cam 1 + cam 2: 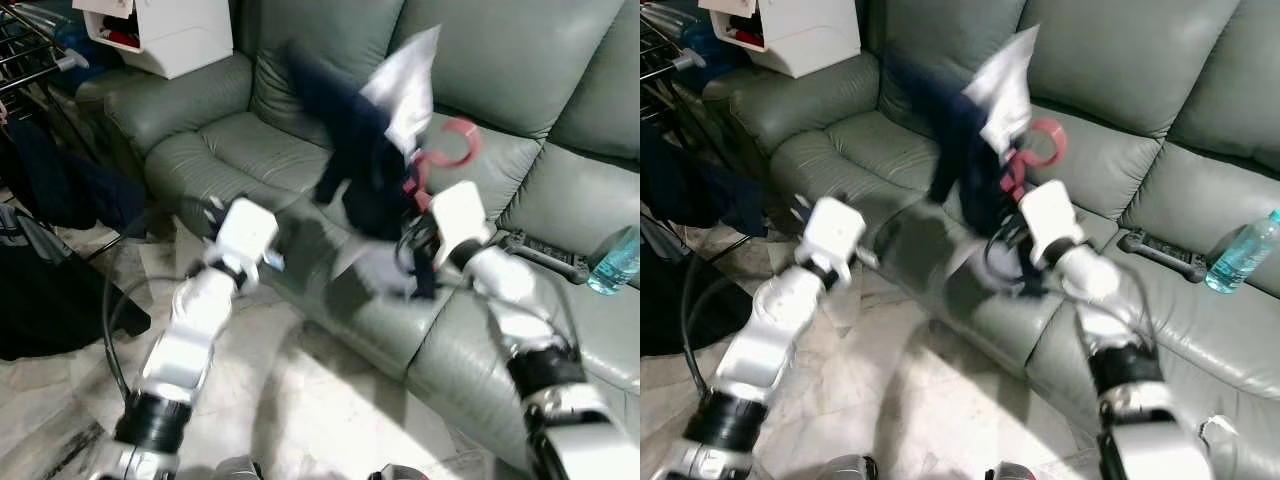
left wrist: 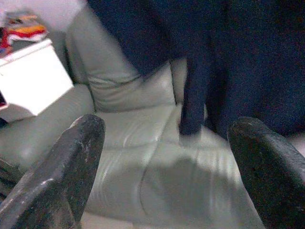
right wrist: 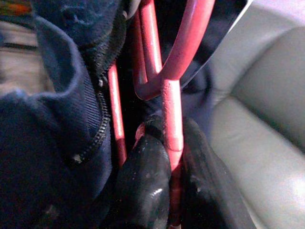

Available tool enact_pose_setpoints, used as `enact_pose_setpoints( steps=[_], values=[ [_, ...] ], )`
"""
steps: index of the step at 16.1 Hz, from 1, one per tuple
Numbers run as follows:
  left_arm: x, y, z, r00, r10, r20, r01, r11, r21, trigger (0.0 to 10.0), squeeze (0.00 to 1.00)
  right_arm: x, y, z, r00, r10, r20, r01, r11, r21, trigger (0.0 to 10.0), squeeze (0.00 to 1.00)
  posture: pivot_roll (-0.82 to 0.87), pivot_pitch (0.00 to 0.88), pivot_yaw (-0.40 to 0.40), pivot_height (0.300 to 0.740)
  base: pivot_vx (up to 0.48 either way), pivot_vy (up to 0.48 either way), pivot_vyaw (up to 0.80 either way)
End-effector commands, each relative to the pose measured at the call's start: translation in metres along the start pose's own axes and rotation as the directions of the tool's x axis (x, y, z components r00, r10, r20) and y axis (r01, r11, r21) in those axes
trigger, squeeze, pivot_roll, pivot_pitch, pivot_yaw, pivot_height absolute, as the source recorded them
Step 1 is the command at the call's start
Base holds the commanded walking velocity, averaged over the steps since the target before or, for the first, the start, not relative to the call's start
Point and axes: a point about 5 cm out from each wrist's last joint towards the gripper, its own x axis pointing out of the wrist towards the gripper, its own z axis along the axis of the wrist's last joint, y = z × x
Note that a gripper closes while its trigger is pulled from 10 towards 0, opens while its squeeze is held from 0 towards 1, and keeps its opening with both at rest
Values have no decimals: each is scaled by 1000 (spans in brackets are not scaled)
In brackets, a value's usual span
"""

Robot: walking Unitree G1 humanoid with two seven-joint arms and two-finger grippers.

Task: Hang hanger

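Note:
A red plastic hanger (image 1: 452, 143) carries a dark navy garment (image 1: 345, 130) with a pale lining flap, held up above the sofa seat. My right gripper (image 3: 174, 157) is shut on the red hanger's stem (image 3: 171, 109) just under the hook, next to the garment's zipper. My left gripper (image 2: 167, 129) is open with nothing between its fingers. It hovers at the sofa's front edge to the left of the garment, pointing toward its hanging hem. The eye views are blurred.
A grey-green leather sofa (image 1: 500, 60) spans the scene. A white box (image 1: 175, 30) sits by its left armrest. A drying rack (image 1: 25, 45) with dark clothes (image 1: 50, 180) stands at the far left. A water bottle (image 1: 615, 262) and black remote (image 1: 545, 255) lie on the right seat.

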Motion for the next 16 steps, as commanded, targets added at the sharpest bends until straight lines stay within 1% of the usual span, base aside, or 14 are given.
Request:
enact_pose_setpoints(
  steps=[1,2,3,4,5,6,7,8,9,10,11,13,14,16],
  values=[
    [5,0,-3,1000,12,-25,-14,996,-83,10000,1000,-2,9,11,995,87,53,-88,996,21,10000,0,-83,42,26,740,0,0,0],
    [8,-3,-6,999,8,-53,-16,988,-157,10000,1000,-6,15,8,991,125,51,-126,991,34,10000,0,-90,43,30,740,0,0,0],
    [9,-10,-10,997,-35,-76,16,968,-249,10000,992,-9,19,7,987,155,52,-158,986,48,10000,0,-93,42,31,740,0,0,0],
    [10,-15,-12,994,-67,-88,38,954,-297,10000,671,-10,21,6,982,183,53,-187,980,68,10000,0,-95,43,32,740,0,0,0],
    [10,-18,-13,992,-84,-92,48,940,-338,10000,0,-11,22,6,977,206,52,-210,976,66,10000,0,-95,43,32,740,0,0,0],
    [10,-23,-11,990,-122,-73,82,912,-402,10000,0,-14,25,5,969,244,39,-246,966,72,10000,0,-96,45,29,740,0,0,0],
    [10,-26,-7,986,-155,-55,114,887,-447,10000,0,-15,26,5,964,264,32,-265,961,73,10000,0,-94,43,24,740,0,0,0],
    [10,-28,-4,983,-178,-40,134,854,-503,10000,0,-14,26,5,964,265,29,-266,961,71,10000,0,-92,43,23,740,0,0,0],
    [9,-28,-3,982,-186,-37,133,812,-568,10000,0,-13,26,5,963,268,25,-269,961,67,10000,0,-92,43,22,740,0,0,0],
    [9,-25,-1,982,-187,-32,129,782,-609,10000,0,-13,25,5,962,273,18,-274,960,51,10000,0,-92,42,21,740,0,0,0],
    [9,-21,-1,984,-177,-32,117,766,-632,10000,0,-12,25,4,961,275,9,-275,961,38,10000,0,-91,42,21,740,0,0,0],
    [10,-10,-2,986,-161,-43,97,765,-636,10000,0,-12,22,0,964,265,-16,-265,964,11,10000,0,-90,44,20,740,0,0,0],
    [10,-8,-1,985,-166,-41,100,756,-647,10000,0,-12,22,-1,966,257,-19,-257,966,9,10000,0,-90,44,20,740,0,0,0],
    [9,-11,9,970,-242,9,181,700,-691,10000,0,-9,19,-3,973,229,-36,-229,973,-9,10000,0,-90,44,17,740,0,0,0]
  ],
)
